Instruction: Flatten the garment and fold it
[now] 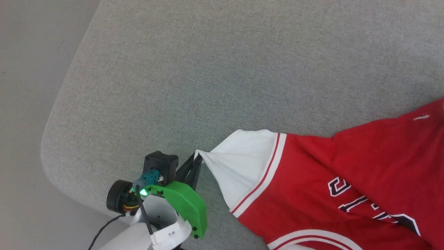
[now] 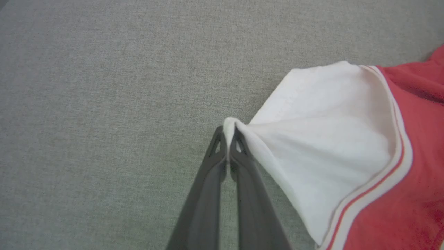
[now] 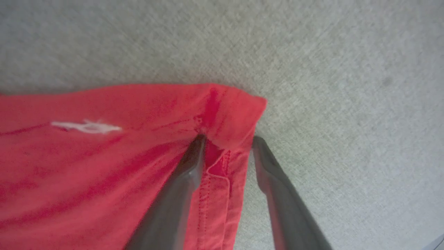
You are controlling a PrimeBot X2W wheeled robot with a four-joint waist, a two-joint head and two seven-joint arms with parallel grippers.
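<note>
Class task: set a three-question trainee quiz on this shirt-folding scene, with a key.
1. True or false: the left gripper is shut on the white sleeve of the red jersey-style shirt.
2. The right gripper is: A) shut on the sleeve B) open at the shirt's red hem corner C) shut on nothing.
3. Fill in: the shirt lies on a ____ woven fabric surface.
Key: 1 true; 2 B; 3 grey.

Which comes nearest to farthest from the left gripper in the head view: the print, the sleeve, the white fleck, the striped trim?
1. Sleeve: its corner is pinched in the left gripper.
2. Striped trim: just right of the sleeve.
3. Print: farther right, lower.
4. White fleck: near the right edge, higher.
</note>
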